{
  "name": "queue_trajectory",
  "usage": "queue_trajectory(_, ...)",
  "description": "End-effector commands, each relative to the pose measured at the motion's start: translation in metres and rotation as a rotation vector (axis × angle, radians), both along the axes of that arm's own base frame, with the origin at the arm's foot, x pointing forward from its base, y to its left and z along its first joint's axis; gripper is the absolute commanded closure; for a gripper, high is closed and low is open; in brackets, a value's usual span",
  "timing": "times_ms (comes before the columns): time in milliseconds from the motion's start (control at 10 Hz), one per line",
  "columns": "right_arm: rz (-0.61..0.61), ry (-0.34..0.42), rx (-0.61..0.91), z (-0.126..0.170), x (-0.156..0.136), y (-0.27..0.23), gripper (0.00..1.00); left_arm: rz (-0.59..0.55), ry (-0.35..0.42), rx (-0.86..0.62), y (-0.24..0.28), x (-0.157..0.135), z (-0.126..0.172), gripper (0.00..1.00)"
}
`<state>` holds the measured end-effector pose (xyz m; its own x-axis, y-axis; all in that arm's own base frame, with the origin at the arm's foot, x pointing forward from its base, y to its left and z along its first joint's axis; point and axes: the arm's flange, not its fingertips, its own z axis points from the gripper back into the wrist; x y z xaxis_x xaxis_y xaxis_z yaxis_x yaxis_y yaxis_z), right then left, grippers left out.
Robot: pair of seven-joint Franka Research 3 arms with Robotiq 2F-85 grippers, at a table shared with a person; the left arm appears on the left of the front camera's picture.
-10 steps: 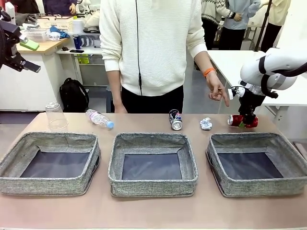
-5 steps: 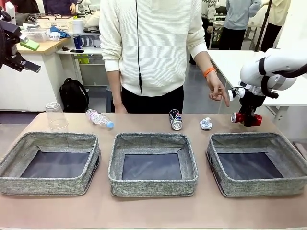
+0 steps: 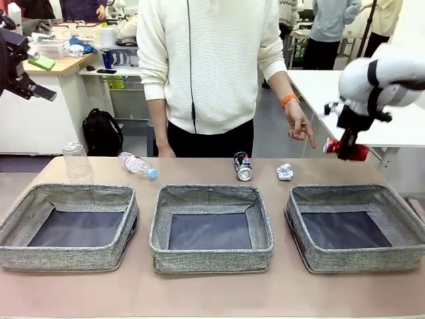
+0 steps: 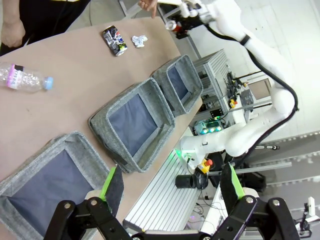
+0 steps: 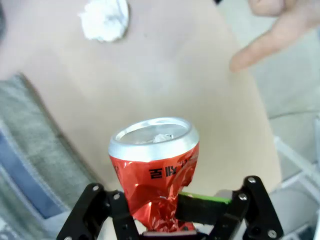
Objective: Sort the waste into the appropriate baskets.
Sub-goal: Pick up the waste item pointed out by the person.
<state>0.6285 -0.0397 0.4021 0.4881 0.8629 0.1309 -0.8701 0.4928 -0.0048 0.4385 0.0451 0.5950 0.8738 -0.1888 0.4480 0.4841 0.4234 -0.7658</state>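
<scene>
The right claw (image 3: 346, 150), clamped on the crushed red can (image 5: 156, 170), holds it above the counter (image 3: 212, 296) behind the right basket (image 3: 300, 199), seemingly to clear its wall, while the left claw (image 4: 171, 176) hangs spread apart, empty.

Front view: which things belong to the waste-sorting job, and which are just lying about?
Job in hand:
crushed red can, held by the right gripper; dark blue-silver can; paper ball; clear bottle; plastic cup; left basket; middle basket; right basket.

Lying about:
black backpack on the floor; white crate on the far bench.
</scene>
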Motion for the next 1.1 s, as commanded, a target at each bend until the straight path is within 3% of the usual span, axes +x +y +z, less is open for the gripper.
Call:
queue_trajectory(0, -0.191, -0.053, 0.038, 0.066, -0.079, 0.024, 1.00, -0.004, -0.003, -0.005, -0.001, 0.000, 0.001, 0.00)
queue_trajectory(200, -0.461, -0.113, 0.111, 0.119, -0.136, 0.037, 1.00, -0.004, -0.003, -0.005, -0.001, 0.000, 0.001, 0.00)
queue_trajectory(300, -0.516, -0.139, 0.142, 0.131, -0.166, 0.042, 1.00, -0.004, -0.003, -0.005, -0.001, 0.000, 0.001, 0.00)
queue_trajectory(400, -0.464, -0.274, 0.147, 0.127, -0.182, 0.040, 1.00, -0.004, -0.003, -0.005, -0.001, 0.000, 0.001, 0.00)
queue_trajectory(500, -0.423, -0.097, 0.116, 0.140, -0.139, 0.033, 1.00, -0.004, -0.003, -0.005, -0.001, 0.000, 0.001, 0.00)
queue_trajectory(800, -0.423, -0.097, 0.116, 0.140, -0.139, 0.033, 1.00, -0.004, -0.003, -0.005, -0.001, 0.000, 0.001, 0.00)
queue_trajectory(900, -0.446, -0.120, 0.131, 0.135, -0.156, 0.035, 1.00, -0.004, -0.003, -0.005, -0.001, 0.000, 0.001, 0.00)
queue_trajectory(1000, -0.469, -0.078, 0.198, 0.149, -0.157, 0.044, 1.00, -0.004, -0.003, -0.005, -0.001, 0.000, 0.001, 0.00)
